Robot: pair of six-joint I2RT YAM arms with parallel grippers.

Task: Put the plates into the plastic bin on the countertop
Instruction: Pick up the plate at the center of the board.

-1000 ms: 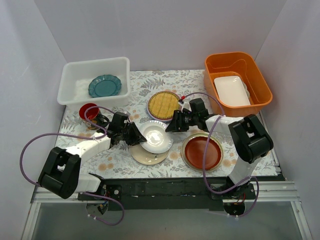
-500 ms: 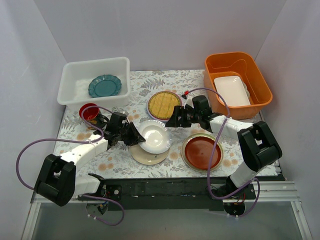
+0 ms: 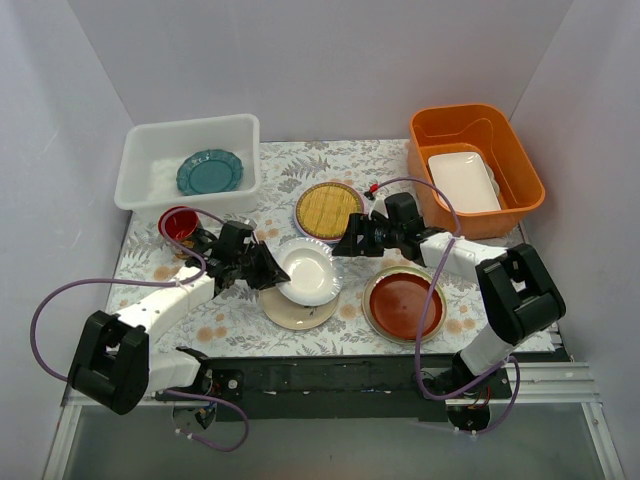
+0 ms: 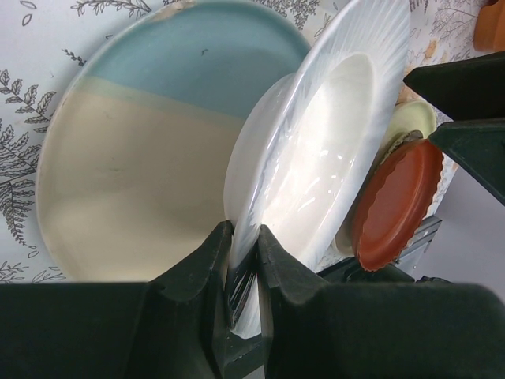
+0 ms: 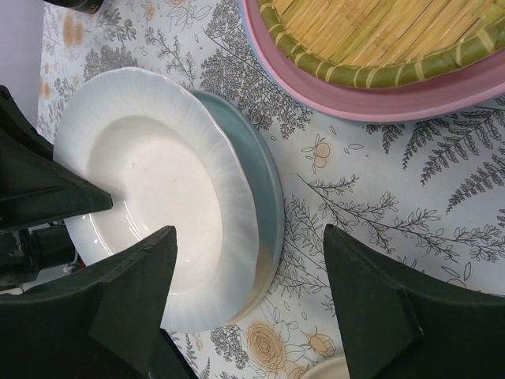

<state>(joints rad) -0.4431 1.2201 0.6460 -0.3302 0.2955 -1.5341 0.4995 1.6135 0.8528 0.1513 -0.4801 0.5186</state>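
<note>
Gripping the white plate [image 3: 310, 270], left tool [image 3: 276, 275] holds it tilted, face rightward; right tool [image 3: 339, 247] spread, empty.

At frame centre, the left gripper [image 3: 279, 277] is holding a white plate [image 3: 308, 270] tilted above a cream-and-blue plate [image 3: 296, 313].

Left arm [image 3: 165, 295] stretched low toward centre, left gripper [image 4: 243, 237] pinched on white plate [image 4: 316, 158] rim; right arm [image 3: 450, 250] reaches inward, right gripper [image 5: 248, 237] jaws spread wide
</note>
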